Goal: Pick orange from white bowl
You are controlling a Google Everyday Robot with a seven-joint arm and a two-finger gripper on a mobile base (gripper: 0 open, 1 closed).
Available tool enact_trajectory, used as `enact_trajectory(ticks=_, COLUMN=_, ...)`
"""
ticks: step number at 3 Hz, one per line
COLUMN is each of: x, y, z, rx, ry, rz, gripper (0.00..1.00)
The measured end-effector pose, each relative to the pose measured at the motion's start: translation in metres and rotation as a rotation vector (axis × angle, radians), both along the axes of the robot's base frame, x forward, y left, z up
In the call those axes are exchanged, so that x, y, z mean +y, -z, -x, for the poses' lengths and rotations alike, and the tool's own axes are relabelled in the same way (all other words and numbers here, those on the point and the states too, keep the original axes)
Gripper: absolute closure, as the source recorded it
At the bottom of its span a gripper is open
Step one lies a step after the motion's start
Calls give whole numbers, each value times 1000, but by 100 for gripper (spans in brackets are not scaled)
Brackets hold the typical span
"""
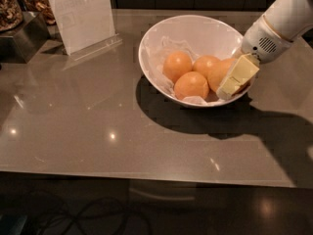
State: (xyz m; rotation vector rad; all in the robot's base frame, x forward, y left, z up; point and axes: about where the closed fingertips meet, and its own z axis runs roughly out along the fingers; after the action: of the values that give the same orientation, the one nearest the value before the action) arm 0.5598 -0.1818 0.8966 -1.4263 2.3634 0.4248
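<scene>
Cream-yellow and blunt, the tool (236,78) reaches down from a white arm (281,23) at the upper right and sits at the right-hand side of the white bowl (205,31), its visible face lying across the near side of the orange (218,72); whether it is spread or pinching the fruit cannot be told. Far to the left of the tool, at the back edge of the grey tabletop (73,121), stands a jar of nuts (9,6) on top of a metal box (24,35). Nearer the tool, but well apart from it, a white sign (80,13) stands in a clear holder. Just left of the tool, inside the bowl, crumpled white paper (168,50) lines the wall, and three smaller oranges (191,85) lie clustered on it. The orange, larger and duller, rests against them at the bowl's right side, touching the tool.
</scene>
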Motion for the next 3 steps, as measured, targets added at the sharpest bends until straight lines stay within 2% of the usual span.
enact_trajectory(ticks=1, x=-8, y=8, z=-2, rx=20, ry=29, rz=-1, gripper=4)
enact_trajectory(ticks=2, x=-11, y=14, z=-4, rx=38, ry=34, rz=-3, gripper=23)
enact_trajectory(ticks=3, x=-12, y=15, z=-4, rx=42, ry=37, rz=-5, gripper=46)
